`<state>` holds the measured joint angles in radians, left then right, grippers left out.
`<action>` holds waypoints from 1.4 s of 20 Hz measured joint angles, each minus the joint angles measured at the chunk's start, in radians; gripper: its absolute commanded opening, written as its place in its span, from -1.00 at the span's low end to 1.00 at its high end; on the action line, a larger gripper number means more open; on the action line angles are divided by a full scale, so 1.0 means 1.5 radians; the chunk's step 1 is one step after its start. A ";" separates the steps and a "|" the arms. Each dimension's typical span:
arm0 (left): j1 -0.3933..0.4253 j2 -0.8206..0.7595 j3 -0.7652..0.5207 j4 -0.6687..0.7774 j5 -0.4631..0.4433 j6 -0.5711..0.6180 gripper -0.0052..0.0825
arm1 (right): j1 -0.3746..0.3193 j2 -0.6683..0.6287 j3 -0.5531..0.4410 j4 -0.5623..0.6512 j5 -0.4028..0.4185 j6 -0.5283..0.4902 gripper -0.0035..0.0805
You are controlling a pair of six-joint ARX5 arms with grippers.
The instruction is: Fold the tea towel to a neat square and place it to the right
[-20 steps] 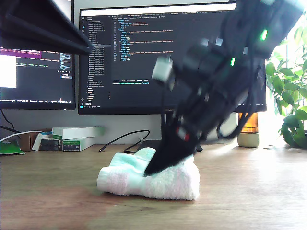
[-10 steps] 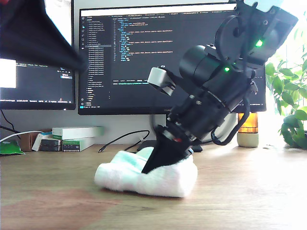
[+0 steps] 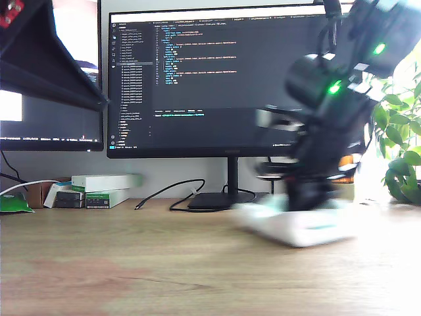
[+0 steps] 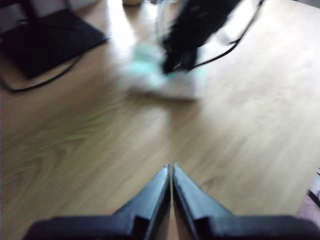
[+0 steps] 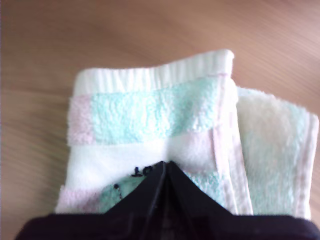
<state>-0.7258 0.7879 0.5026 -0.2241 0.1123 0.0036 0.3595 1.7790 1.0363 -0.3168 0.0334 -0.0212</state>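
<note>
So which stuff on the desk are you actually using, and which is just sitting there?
Using:
tea towel
my second gripper, pressed on the towel
my first gripper, held away over the desk

Just sitting there:
monitor
white and green boxes
black cable
plant

Folded mint-checked tea towel [image 5: 165, 135] on desk
</note>
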 measured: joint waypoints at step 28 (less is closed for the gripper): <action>0.045 0.000 0.000 0.026 0.006 0.017 -0.94 | -0.108 -0.429 -0.256 -0.165 0.062 0.119 -0.94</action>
<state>-0.6586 0.7879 0.5026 -0.1844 0.1215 0.0296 0.1982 1.1362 0.6521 -0.5648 0.1268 0.1570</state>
